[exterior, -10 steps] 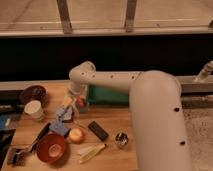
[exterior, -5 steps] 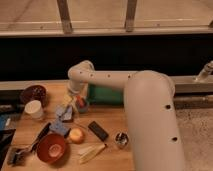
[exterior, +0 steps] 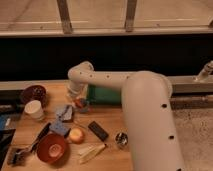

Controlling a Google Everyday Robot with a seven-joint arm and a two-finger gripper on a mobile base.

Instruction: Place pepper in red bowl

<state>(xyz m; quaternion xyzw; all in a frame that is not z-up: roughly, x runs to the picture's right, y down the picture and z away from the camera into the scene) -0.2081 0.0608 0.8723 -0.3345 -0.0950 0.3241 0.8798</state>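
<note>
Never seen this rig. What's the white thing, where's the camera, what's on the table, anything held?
The big white shape is a robot arm with a gripper at its tip. There is one camera, looking down on the wooden table; its mount is not known. The gripper is low near the table's back, right at a small red-orange pepper; whether it grips it cannot be told. Nearer the camera sit the red bowl, an orange ball, a black bar, pale yellow strips and a small metal piece. At left: a white cup and a dark maroon bowl.
</note>
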